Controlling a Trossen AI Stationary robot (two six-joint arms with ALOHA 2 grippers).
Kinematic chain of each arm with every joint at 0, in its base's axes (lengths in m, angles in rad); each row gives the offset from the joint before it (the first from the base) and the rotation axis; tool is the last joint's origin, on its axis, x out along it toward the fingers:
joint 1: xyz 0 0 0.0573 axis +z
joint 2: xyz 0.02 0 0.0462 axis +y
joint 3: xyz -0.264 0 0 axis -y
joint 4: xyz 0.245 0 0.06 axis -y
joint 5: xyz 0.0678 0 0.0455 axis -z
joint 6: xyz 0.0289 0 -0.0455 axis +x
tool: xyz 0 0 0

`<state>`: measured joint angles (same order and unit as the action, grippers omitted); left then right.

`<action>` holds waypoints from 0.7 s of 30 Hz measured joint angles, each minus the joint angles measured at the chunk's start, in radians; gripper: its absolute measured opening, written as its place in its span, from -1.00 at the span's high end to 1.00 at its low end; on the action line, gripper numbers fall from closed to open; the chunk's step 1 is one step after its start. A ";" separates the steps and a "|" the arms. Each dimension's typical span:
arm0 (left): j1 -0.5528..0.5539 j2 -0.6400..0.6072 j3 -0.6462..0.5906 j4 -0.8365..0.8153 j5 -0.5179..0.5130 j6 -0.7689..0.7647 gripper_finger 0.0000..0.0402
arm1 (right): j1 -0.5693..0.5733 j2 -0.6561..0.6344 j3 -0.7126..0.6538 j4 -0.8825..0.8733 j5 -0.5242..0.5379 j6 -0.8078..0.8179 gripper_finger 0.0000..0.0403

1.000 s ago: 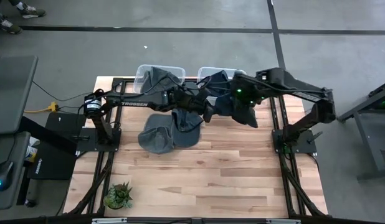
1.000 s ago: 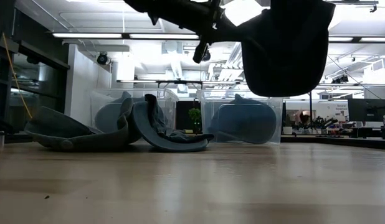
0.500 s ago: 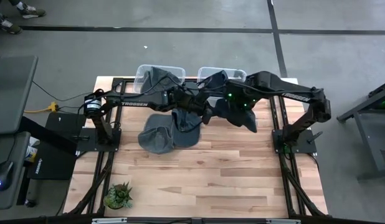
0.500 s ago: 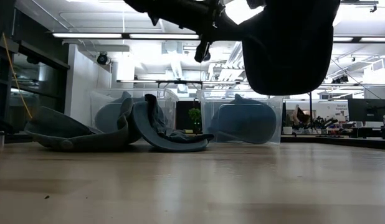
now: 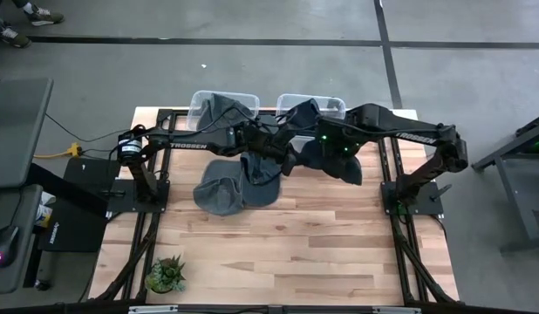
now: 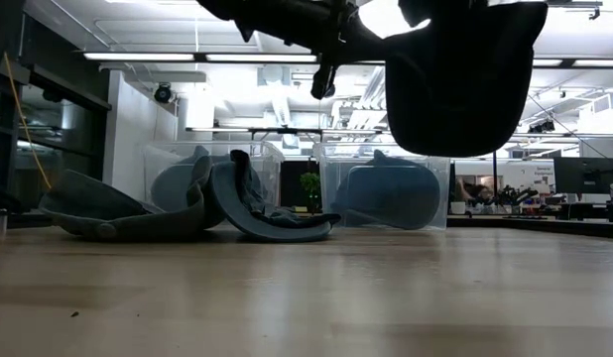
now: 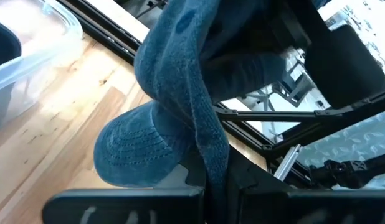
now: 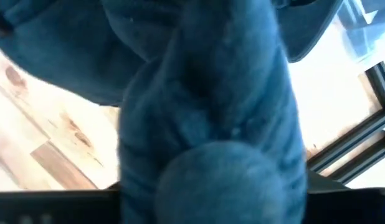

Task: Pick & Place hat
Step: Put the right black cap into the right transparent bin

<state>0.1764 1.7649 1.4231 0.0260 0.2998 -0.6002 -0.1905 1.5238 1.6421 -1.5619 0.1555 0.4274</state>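
Note:
A dark blue hat point(image 5: 341, 164) hangs in the air between both arms, above the table's far middle; in the low view the hat point(image 6: 455, 84) is well clear of the wood. My left gripper point(image 5: 287, 158) reaches in from the left and is shut on the hat's cloth. My right gripper point(image 5: 321, 146) comes from the right, closing on the same hat. Two more blue hats point(image 5: 219, 192) point(image 5: 262, 181) lie on the table under the left arm, leaning against each other. My left gripper point(image 7: 214, 186) pinches a bunched fold of the hat's crown cloth point(image 7: 208, 146) between its two fingers. The stitched brim point(image 7: 133, 155) sticks out to one side, lifted clear of the table. My right gripper point(image 8: 211, 190) is closing on the hat's cloth point(image 8: 211, 124). The hat bulges over the fingers and hides the place of contact. The hat hangs below, clear of the table.
Two clear bins stand at the far edge, the left bin point(image 5: 200, 103) and the right bin point(image 5: 332, 103), each with a blue hat in it. A small plant point(image 5: 167, 274) sits at the near left corner. Bare wood point(image 5: 322, 244) spreads across the near half.
My right gripper has moved a little down, with the hat still lifted between my grippers. The hat's hanging part has shifted slightly. The left arm has kept still.

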 joint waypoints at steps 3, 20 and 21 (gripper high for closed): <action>0.000 0.000 0.000 -0.001 0.005 0.001 0.98 | 0.000 0.000 0.000 -0.004 0.025 -0.004 0.51; 0.000 0.000 0.002 0.003 0.050 0.049 0.80 | -0.039 -0.003 0.000 -0.003 0.025 -0.061 0.99; 0.000 0.000 0.002 0.002 0.051 0.055 0.78 | -0.039 -0.003 0.000 -0.002 0.027 -0.061 0.99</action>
<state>0.1764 1.7649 1.4246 0.0285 0.3504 -0.5452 -0.2291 1.5208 1.6421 -1.5636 0.1821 0.3660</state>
